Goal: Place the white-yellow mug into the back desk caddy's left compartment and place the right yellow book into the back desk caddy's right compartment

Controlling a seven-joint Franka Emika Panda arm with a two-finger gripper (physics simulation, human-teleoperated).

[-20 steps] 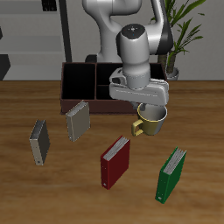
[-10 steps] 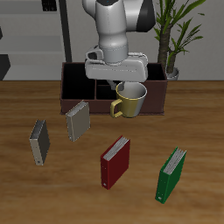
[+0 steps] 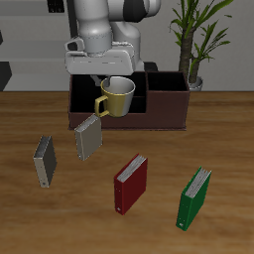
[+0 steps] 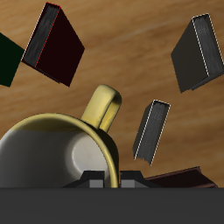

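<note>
Claw [image 3: 112,77] clenched on the mug [image 3: 116,96], carried in the air over the caddy [image 3: 164,111], above its middle, near the end section [image 3: 91,94] on the side where the two greyish books lie. Mug not yet set down, first half unfinished. Dark grey book [image 3: 44,161] lies on the table, untouched. Caddy sections that show look empty

White-yellow mug [image 4: 61,153] body cut off by the wrist view's edge; jaws clamped on its rim.
</note>
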